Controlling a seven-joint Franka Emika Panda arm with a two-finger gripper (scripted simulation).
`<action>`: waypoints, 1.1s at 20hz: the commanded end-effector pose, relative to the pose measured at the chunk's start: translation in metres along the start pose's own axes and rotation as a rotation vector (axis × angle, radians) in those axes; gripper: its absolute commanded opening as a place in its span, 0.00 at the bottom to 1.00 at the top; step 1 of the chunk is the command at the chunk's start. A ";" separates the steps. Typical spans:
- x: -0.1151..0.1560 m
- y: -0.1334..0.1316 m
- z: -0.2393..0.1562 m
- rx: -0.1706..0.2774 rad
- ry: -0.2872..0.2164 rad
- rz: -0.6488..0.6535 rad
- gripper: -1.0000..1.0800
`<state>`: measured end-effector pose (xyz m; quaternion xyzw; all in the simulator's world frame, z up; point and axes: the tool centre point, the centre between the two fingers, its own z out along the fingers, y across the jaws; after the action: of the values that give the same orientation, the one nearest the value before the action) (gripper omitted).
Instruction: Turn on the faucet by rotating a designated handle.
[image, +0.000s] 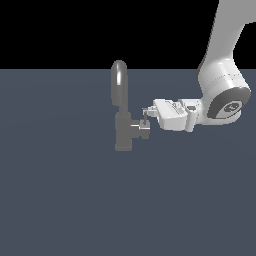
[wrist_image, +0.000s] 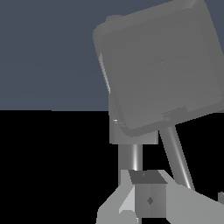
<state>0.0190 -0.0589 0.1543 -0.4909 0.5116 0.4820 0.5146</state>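
The white arm (image: 222, 75) drops in from above on the exterior view's right, bends at a round joint and runs level behind the pincer (image: 147, 114). The wrist lies horizontal, so the pincer points sideways. Its short light-grey fingers (image: 148, 110) sit close together at the tip; whether they grip cannot be told.

Flat slate-blue table (image: 60, 200), uniform surface. Only the grey faucet (image: 122, 130) stands on it, upright, near centre.

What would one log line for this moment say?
stage: at handle | pincer: by lever pin, grip unclear | faucet: upright
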 end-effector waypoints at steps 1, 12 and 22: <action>0.000 0.009 0.000 -0.007 -0.006 0.010 0.00; 0.017 0.040 0.000 -0.005 -0.004 0.006 0.00; 0.037 0.053 0.000 -0.005 -0.003 -0.013 0.00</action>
<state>-0.0241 -0.0565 0.1385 -0.5026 0.4986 0.4743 0.5233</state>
